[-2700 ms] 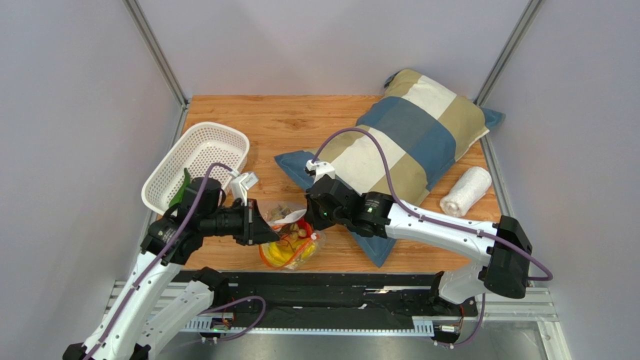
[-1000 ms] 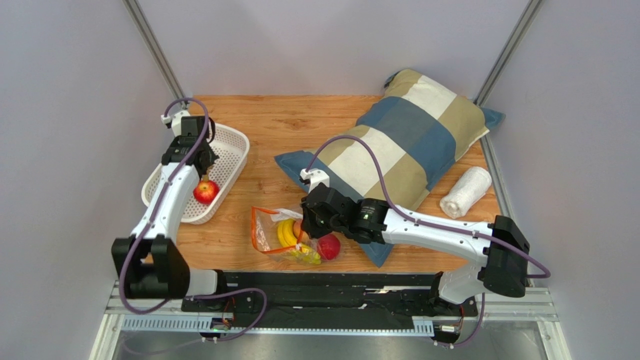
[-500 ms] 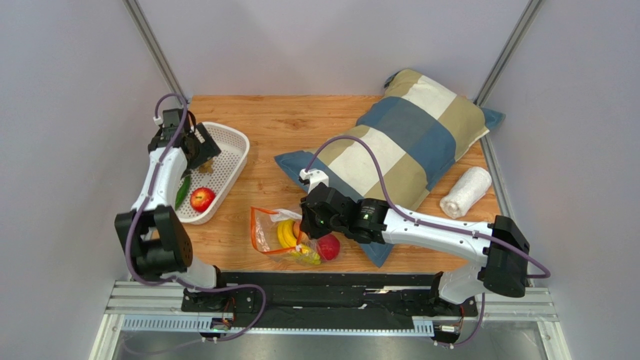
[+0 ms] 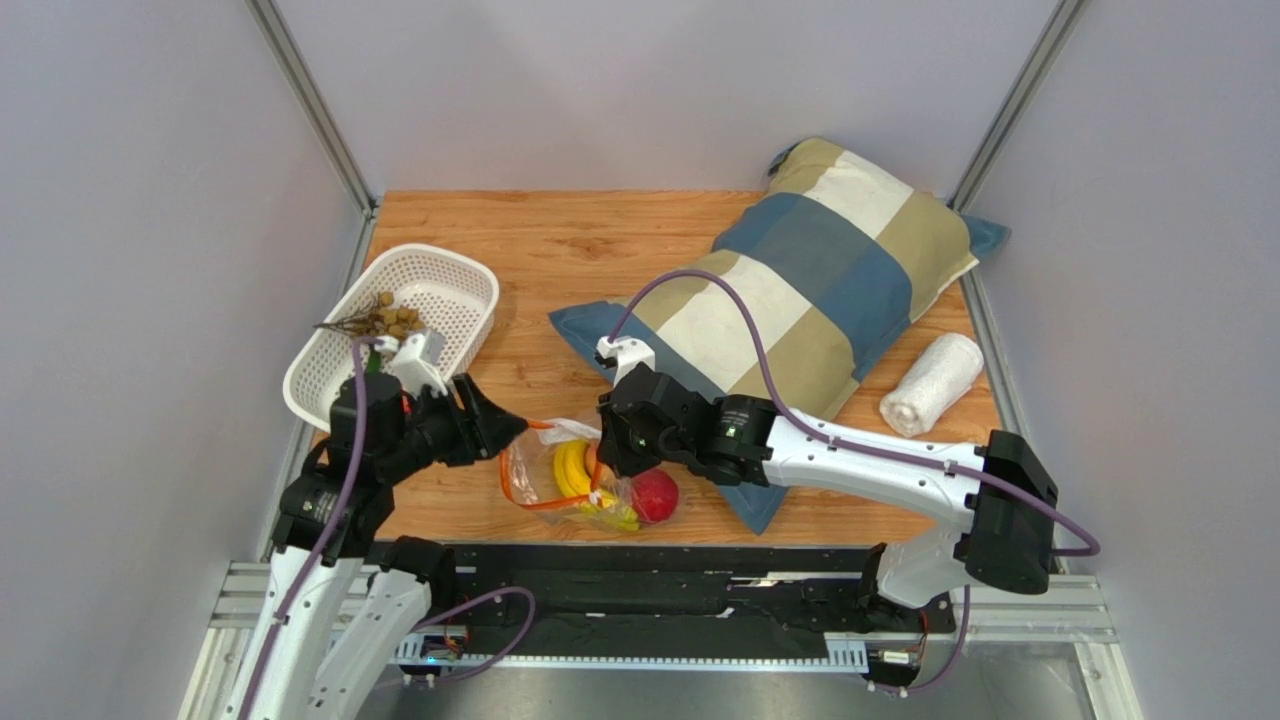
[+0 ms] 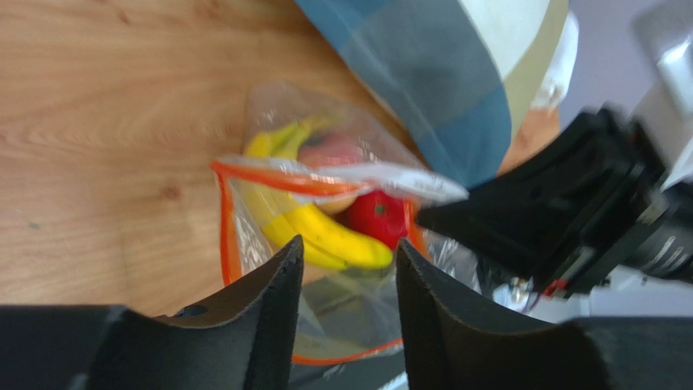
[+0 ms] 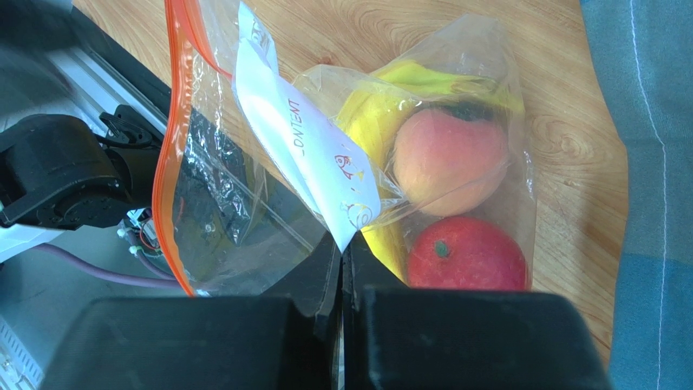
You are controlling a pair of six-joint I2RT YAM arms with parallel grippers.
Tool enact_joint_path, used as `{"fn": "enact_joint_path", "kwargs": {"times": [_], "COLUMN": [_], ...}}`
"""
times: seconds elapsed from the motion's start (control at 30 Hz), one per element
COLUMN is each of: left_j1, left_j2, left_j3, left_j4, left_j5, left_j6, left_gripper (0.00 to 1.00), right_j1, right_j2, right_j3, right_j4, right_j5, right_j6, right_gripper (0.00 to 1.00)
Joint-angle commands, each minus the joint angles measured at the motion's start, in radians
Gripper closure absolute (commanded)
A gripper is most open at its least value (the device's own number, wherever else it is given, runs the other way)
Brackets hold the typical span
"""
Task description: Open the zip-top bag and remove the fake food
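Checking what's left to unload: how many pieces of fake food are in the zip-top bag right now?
3, all at the closed end of the zip-top bag: a yellow banana, a peach resting against it, and a red apple beside the peach. The white label may hide more.

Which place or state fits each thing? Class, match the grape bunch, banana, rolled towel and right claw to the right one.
Things:
1 grape bunch
2 banana
3 rolled towel
4 right claw

Places or states:
A inside the zip-top bag
B shut on the bag's edge
C in the white basket
D beside the pillow, on its right

Pairs: 1-C, 2-A, 3-D, 4-B
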State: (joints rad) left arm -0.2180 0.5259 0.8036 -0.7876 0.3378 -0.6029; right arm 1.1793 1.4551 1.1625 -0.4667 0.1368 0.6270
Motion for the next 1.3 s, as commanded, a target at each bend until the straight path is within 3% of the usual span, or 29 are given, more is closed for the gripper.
{"fn": "enact_joint_path", "kwargs": {"times": [0.0, 0.03, 0.07, 0.23, 0.33, 0.6, 0.8, 0.93, 1.07, 1.27], "left_j1": [-0.133, -0.153, -0.168, -0.288, -0.383, -0.397, -0.403, -0.420, -0.432, -0.439], "left_j2": [-0.044, -0.065, -0.072, 0.004, 0.080, 0.337, 0.525, 0.565, 0.574, 0.648], "left_j3": [-0.024, -0.033, -0.040, -0.078, -0.086, -0.087, -0.102, -0.116, -0.130, -0.179], "left_j4": [-0.093, -0.094, -0.096, -0.045, 0.000, 0.172, 0.206, 0.215, 0.234, 0.344], "left_j5": [0.017, 0.003, -0.002, 0.000, -0.095, -0.161, -0.241, -0.293, -0.319, -0.267], "left_j6": [-0.125, -0.139, -0.153, -0.195, -0.221, -0.233, -0.221, -0.224, -0.239, -0.270], "left_gripper": [0.55, 0.62, 0.63, 0.63, 0.62, 0.62, 0.45, 0.41, 0.25, 0.29], "right_j1": [0.003, 0.003, 0.003, 0.005, 0.005, 0.008, 0.013, 0.013, 0.013, 0.014], "right_j2": [0.005, 0.005, 0.005, 0.008, 0.011, 0.007, -0.007, -0.016, -0.029, -0.024], "right_j3": [0.046, 0.045, 0.045, 0.046, 0.052, 0.062, 0.048, 0.029, 0.006, -0.015], "right_j4": [0.042, 0.042, 0.042, 0.042, 0.045, 0.036, 0.049, 0.056, 0.069, 0.080], "right_j5": [0.000, 0.003, 0.004, 0.007, 0.003, 0.010, 0.012, 0.011, 0.009, 0.007], "right_j6": [-0.001, -0.001, 0.000, 0.005, 0.005, 0.005, 0.008, 0.011, 0.011, 0.023], "right_gripper": [1.00, 1.00, 1.00, 1.00, 1.00, 1.00, 1.00, 1.00, 1.00, 1.00]}}
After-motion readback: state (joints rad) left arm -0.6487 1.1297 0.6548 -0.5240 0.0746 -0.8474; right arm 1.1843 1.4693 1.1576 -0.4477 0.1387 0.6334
